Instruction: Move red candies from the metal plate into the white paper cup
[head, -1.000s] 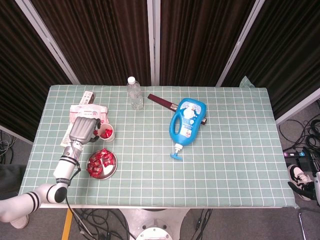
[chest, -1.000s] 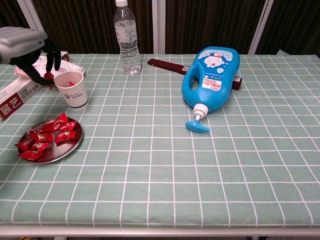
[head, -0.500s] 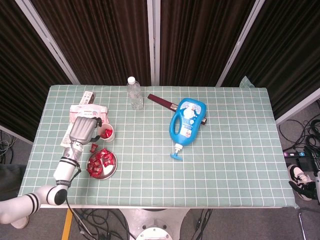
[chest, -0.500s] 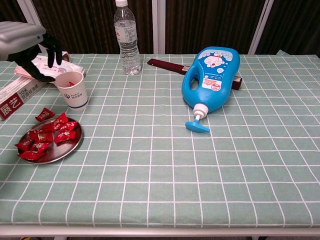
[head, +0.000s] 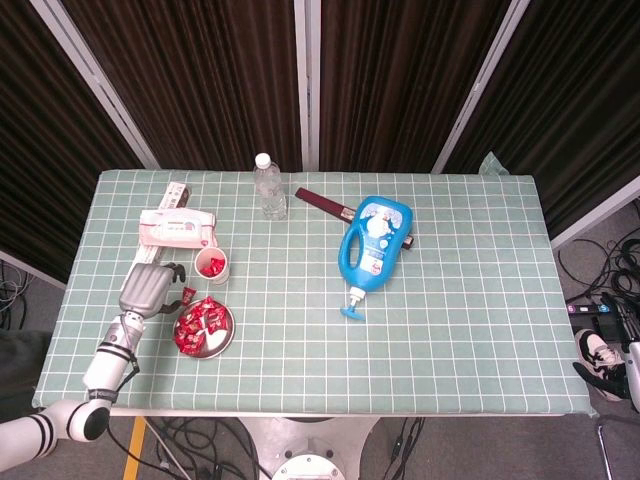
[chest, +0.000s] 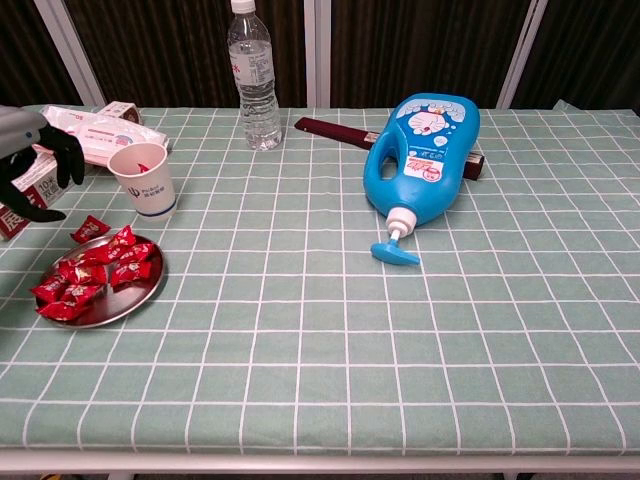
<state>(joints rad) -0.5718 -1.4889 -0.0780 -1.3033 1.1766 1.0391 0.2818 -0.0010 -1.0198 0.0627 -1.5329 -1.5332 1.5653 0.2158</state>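
The left hand (chest: 30, 175) is sitting at the left edge of the chest view, cut off by the frame so only its dark fingers (chest: 68, 160) and a bit of grey shell are showing; in the head view the same hand (head: 145, 288) is lying in the lower left of the picture, over the cloth just left of the metal plate (head: 226, 338). Its fingers are spreading apart and grasping nothing. The right hand is partly showing at the right edge of the head view.

The metal plate (chest: 140, 300) is resting at the lower left of the chest view, holding a heap of red candies (chest: 90, 275); how many are lying there is hard to make out. One loose candy (chest: 90, 229) is lying on the cloth just above the plate's rim, between the plate and the hand. The white paper cup (chest: 144, 180) is standing upright just above that, with something red showing inside it in the head view (head: 213, 265).

A white packet (chest: 105, 130) and a red-lettered box (chest: 25, 190), partly hidden by the fingers, are lying behind the cup at the upper left. The water bottle (chest: 251, 75) is running off the top of the chest view. The blue detergent bottle (chest: 425, 160) is lying on its side in the middle, partly covering a dark red bar (chest: 335, 132).

The table (chest: 400, 380) is stretching open through the whole lower right of both views
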